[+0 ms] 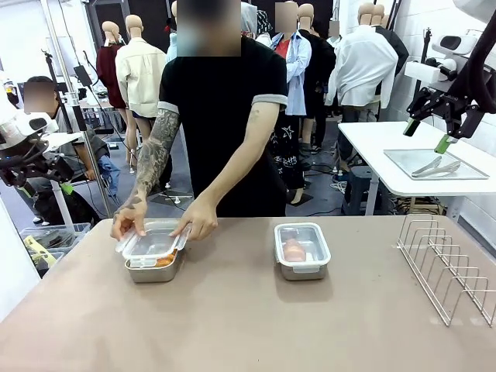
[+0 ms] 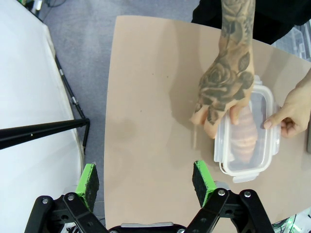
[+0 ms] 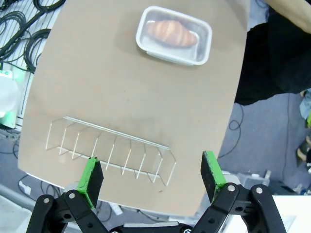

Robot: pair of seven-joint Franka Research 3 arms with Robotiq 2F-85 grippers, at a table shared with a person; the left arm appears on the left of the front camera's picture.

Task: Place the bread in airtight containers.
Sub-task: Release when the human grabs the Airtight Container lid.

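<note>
Two steel tins stand on the brown table point(image 1: 232, 310). The left tin point(image 1: 153, 263) holds a croissant point(image 2: 243, 138), and the person's two hands point(image 1: 194, 225) press a clear lid point(image 2: 265, 145) onto it. The right tin point(image 1: 301, 249) is lidded with a croissant point(image 3: 169, 33) showing through the lid. My left gripper point(image 1: 48, 188) hangs open off the table's left side, well clear of the tins. My right gripper point(image 1: 426, 136) hangs open high at the right, above the back table. In the wrist views the left gripper point(image 2: 146, 179) and right gripper point(image 3: 151, 172) hold nothing.
A wire rack point(image 1: 449, 267) stands at the table's right edge. A white side table at the back right carries a flat steel tray point(image 1: 403, 159) with tongs point(image 1: 435, 166). The person stands at the far edge, left of centre.
</note>
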